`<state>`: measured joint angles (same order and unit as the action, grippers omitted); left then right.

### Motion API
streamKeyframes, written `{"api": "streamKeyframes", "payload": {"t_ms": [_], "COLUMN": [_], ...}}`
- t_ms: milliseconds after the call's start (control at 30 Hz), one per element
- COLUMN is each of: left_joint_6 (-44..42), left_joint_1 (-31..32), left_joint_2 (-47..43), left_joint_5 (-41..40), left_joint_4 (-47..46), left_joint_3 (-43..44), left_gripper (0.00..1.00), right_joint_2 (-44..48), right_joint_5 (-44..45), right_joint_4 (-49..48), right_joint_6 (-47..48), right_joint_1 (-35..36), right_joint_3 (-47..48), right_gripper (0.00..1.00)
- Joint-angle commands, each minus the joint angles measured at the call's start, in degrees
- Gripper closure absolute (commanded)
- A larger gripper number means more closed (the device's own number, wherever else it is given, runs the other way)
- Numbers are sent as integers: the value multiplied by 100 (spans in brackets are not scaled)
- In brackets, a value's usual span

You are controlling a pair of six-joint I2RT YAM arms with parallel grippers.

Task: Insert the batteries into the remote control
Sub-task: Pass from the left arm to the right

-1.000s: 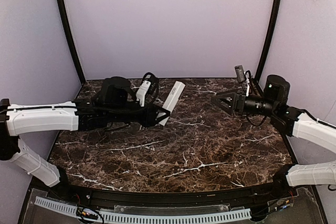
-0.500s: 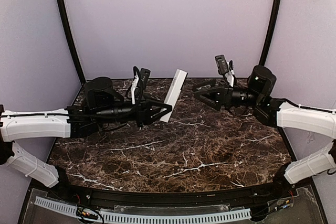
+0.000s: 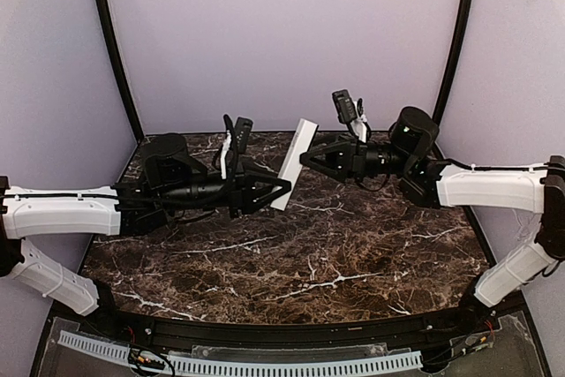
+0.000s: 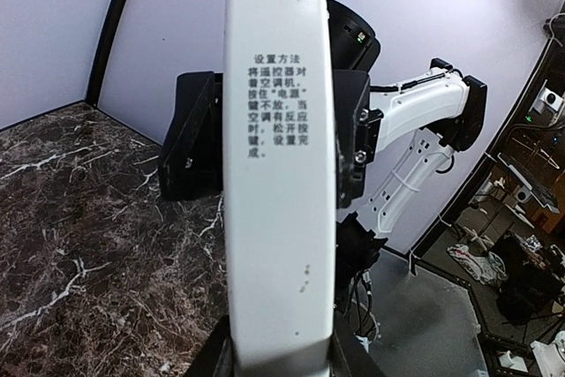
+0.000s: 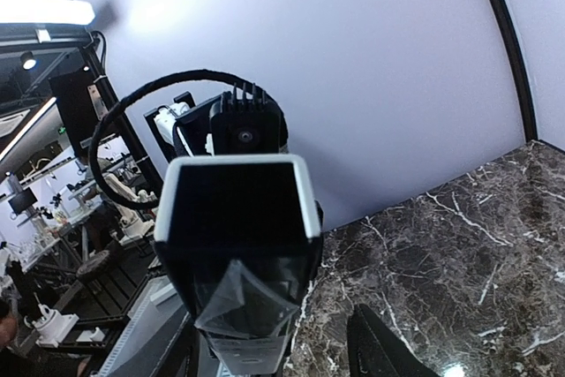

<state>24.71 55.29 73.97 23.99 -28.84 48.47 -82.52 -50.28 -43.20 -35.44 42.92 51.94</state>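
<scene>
1. Remote control [image 3: 295, 162]: white stick, carried clear of the counter [image 3: 353, 245], tilted, with its printed face towards the left arm.
2. Left claw [image 3: 277, 192]: closed on the remote control's lower end and its only support.
3. Right claw [image 3: 306, 158]: spread wide, level with the remote control's upper half. No contact is evident.
4. Batteries: none seen in any view.
5. Step in hand, as judged: taking a second grip on the stick. Centre it between the open fingers first, then close gently on its narrow edges. Keep the left grip firm so the stick cannot twist.
</scene>
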Motion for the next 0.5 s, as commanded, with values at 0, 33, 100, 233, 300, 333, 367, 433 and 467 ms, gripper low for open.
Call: {"api": "streamKeyframes", "payload": {"t_ms": [0, 33, 100, 233, 300, 333, 367, 433, 467], "left_joint_6": [42, 43, 35, 1, -5, -8, -14, -27, -65], "left_joint_1": [27, 22, 29, 24, 18, 22, 23, 21, 19], "left_joint_2": [-20, -16, -23, -33, -50, -59, -78, -128, -168], "left_joint_5": [81, 76, 65, 26, -11, -27, -57, -158, -211], "left_joint_4": [-262, -245, -245, -229, -241, -238, -243, -206, -164], "left_joint_3": [-61, -63, -72, -95, -126, -135, -164, -199, -202], "left_gripper": [80, 80, 80, 80, 80, 80, 79, 72, 62], "right_joint_2": [-106, -125, -214, -299, -295, -287, -271, -245, -214], "right_joint_5": [-256, -288, -382, -492, -524, -529, -520, -533, -516], "right_joint_4": [-531, -524, -528, -670, -675, -656, -617, -477, -343], "right_joint_6": [-259, -258, -279, -386, -395, -397, -386, -322, -221], "right_joint_1": [116, 140, 172, 203, 199, 199, 198, 198, 193], "right_joint_3": [241, 272, 331, 365, 377, 392, 406, 433, 465], "right_gripper": [48, 51, 59, 75, 84, 87, 89, 91, 91]}}
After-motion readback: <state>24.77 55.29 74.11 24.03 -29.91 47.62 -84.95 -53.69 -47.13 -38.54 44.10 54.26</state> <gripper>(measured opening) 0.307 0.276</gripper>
